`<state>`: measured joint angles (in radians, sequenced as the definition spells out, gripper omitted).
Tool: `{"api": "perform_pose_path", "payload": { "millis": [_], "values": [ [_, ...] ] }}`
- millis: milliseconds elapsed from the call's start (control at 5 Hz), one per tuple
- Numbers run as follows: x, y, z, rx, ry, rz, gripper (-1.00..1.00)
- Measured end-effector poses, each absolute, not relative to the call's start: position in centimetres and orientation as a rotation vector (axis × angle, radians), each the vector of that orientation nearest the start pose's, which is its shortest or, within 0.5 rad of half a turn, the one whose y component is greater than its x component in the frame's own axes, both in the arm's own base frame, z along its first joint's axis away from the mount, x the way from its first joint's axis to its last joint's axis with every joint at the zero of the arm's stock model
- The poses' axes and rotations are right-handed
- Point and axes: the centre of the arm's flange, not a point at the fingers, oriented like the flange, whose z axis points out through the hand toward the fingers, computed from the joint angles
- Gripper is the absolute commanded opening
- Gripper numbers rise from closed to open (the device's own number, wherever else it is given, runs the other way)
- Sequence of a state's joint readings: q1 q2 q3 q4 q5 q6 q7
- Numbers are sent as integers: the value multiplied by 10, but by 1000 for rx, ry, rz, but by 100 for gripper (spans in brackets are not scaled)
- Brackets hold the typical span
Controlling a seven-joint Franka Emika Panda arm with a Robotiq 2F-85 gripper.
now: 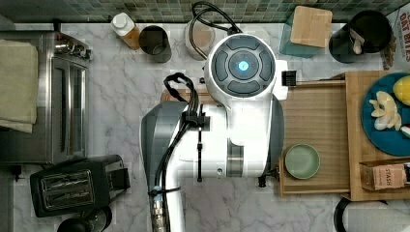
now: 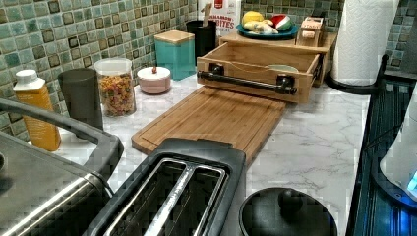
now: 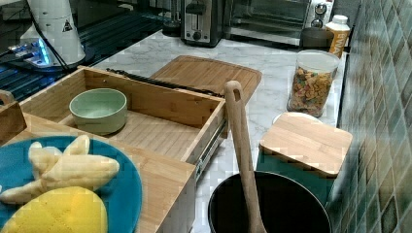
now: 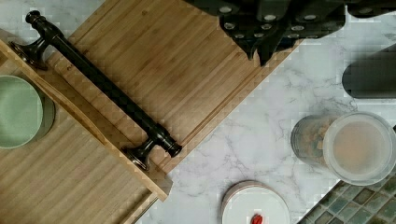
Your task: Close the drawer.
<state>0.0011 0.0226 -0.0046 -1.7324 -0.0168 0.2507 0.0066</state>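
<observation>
Bamboo drawer [image 3: 160,127] pulled open, green bowl [image 3: 98,109] inside, fingers' state unclear.

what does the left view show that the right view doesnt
The left view alone shows the paper towel roll, the black lidded pot, the pink lidded dish and the black bar handle seen face on.

The right view alone shows the whole green bowl on the drawer's floor and the drawer's side rail.

Both show the open drawer, the cutting board, the cereal jar, the teal canister and the blue plate of food.
</observation>
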Motion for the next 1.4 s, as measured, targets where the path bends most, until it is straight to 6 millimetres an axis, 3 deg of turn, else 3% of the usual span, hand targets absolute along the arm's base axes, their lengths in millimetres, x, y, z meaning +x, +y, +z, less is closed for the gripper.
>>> {"api": "perform_pose_path", "payload": {
  "millis": [400, 600, 1400],
  "values": [
    [579, -3, 549, -2890, 1208, -96, -100],
    [583, -4, 538, -2911, 1118, -152, -100],
    [571, 2, 486, -3145, 244, -52, -100]
  ]
}}
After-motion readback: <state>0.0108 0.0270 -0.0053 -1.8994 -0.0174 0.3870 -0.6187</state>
